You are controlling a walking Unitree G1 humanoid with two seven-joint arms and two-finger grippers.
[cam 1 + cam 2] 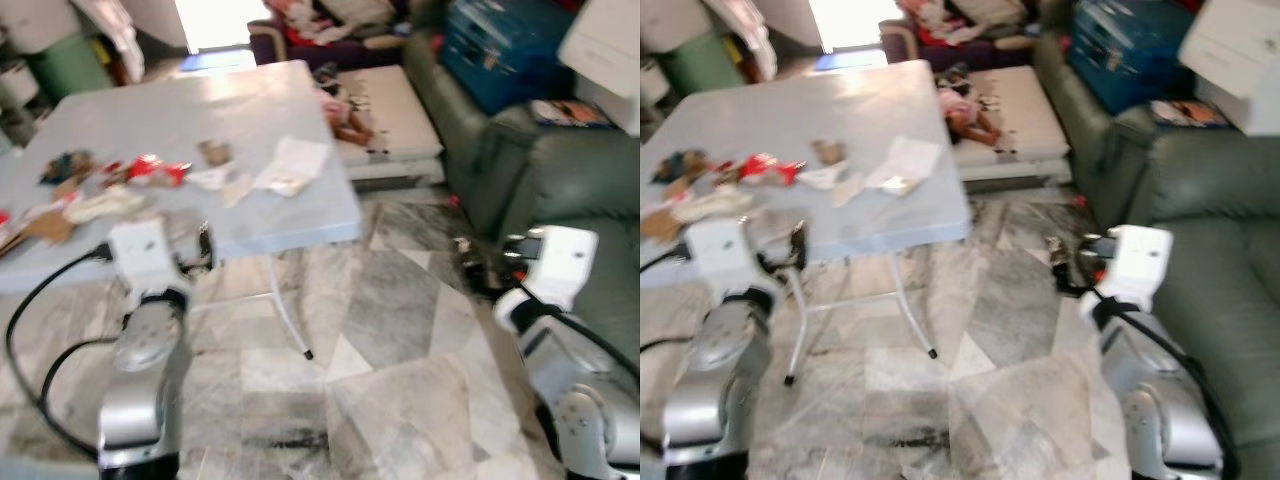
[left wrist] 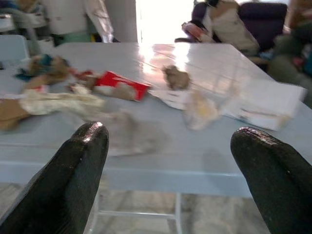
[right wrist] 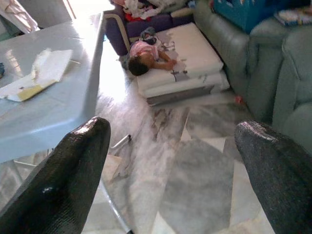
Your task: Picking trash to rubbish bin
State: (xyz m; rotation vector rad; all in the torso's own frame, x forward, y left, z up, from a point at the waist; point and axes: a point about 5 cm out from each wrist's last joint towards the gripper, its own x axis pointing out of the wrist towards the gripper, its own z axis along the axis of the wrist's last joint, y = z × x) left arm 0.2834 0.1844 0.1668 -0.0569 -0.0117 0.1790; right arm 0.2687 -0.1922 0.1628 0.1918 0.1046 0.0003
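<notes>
Left end effector reaches level toward the littered table, fingers spread; right end effector likewise spread above floor.

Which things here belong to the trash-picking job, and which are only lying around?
For the job:
- red wrapper
- white papers
- crumpled scraps
- left gripper, jaws open, facing the table

Just lying about:
- green sofa
- white cushions
- small child
- blue box
</notes>
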